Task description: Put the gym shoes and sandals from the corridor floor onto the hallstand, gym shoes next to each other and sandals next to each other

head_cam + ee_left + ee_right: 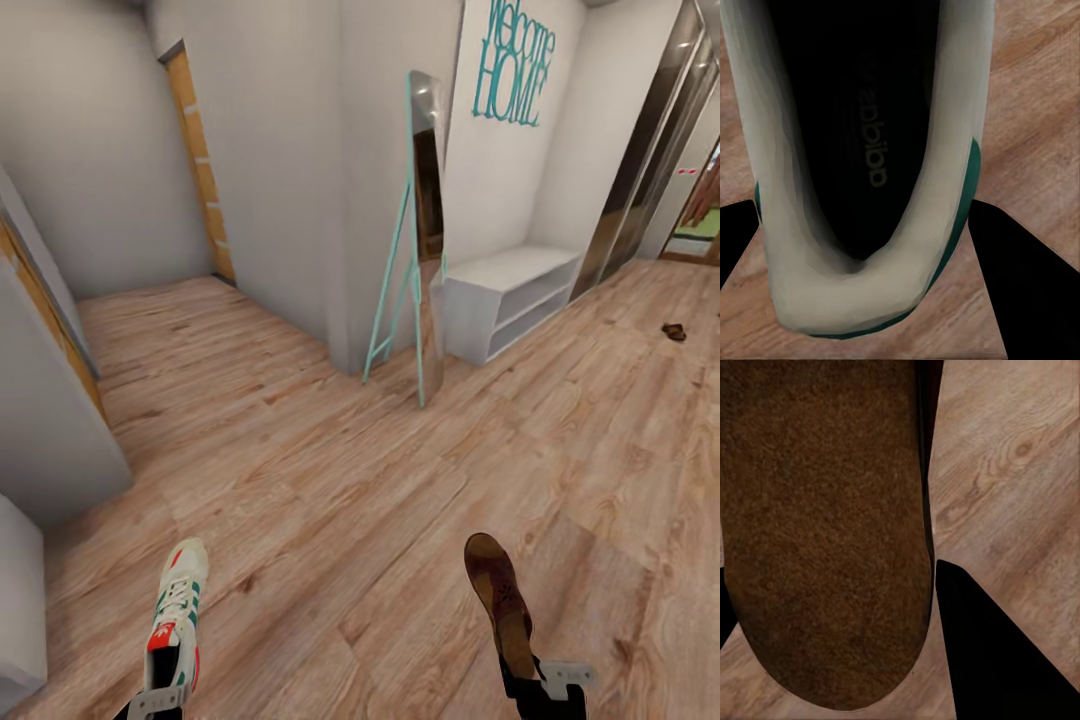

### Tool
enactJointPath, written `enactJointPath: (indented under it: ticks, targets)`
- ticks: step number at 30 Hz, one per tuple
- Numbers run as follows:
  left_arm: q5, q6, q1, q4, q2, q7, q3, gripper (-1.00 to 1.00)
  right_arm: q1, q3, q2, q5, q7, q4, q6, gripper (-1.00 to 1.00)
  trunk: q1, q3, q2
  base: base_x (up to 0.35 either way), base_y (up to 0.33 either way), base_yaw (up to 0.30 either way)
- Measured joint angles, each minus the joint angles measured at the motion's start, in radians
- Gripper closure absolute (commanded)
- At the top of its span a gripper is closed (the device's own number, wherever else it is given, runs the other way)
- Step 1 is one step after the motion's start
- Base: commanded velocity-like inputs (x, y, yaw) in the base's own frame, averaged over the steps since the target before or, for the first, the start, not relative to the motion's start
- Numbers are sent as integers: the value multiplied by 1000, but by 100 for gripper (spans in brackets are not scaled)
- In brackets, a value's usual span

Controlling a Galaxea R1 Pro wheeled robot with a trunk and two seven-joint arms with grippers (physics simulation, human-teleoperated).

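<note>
White and green, the gym shoe [178,610] sits in the left gripper [160,690], whose fingers [1027,285] are closed against both sides of its heel; the toe points ahead. Held the same way, a brown sandal [500,600] is clamped by its heel in the right gripper [545,685], with a dark finger [997,652] showing on each side of its tan insole. Both are above the corridor floor [330,480], well apart from the hallstand. That low white unit stands against the far wall, just beside a leaning mirror [425,230] with a teal frame. Another small sandal [674,331] lies on the floor beyond the hallstand, near the mirrored wardrobe [650,140].
</note>
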Motion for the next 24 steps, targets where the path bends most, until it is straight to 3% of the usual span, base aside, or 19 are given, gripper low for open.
enactJointPath:
  ticks: [24]
  targets:
    - [-1, 0, 0, 0, 0, 0, 0, 100, 1, 0, 0, 0, 0, 1, 0, 100, 0, 0, 0, 0, 0, 279]
